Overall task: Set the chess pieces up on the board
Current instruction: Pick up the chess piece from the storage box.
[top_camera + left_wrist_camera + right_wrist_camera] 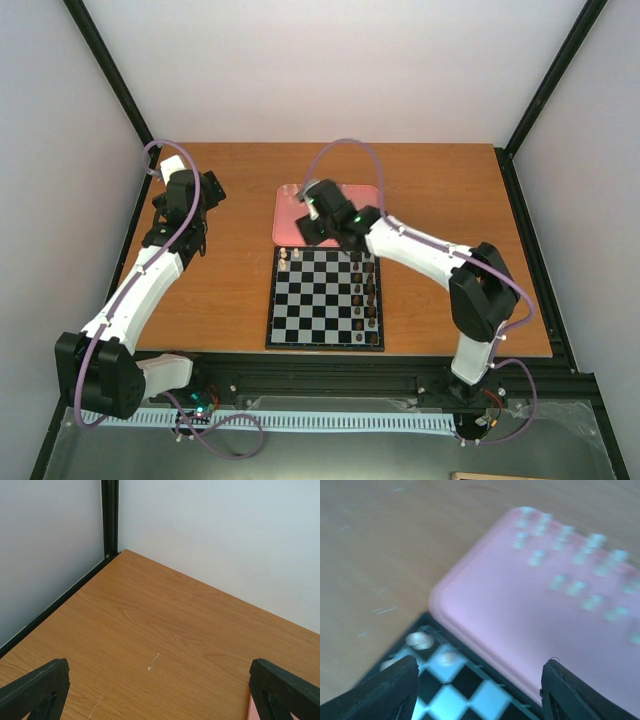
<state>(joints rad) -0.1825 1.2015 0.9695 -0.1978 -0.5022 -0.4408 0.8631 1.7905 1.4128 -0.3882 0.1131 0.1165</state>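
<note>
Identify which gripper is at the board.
The right gripper: it hangs open where the tray meets the far edge of the board. The left gripper is over bare table, well to the left.

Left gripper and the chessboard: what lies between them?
Only bare wooden tabletop lies between the left gripper and the chessboard. The top view shows this stretch.
</note>
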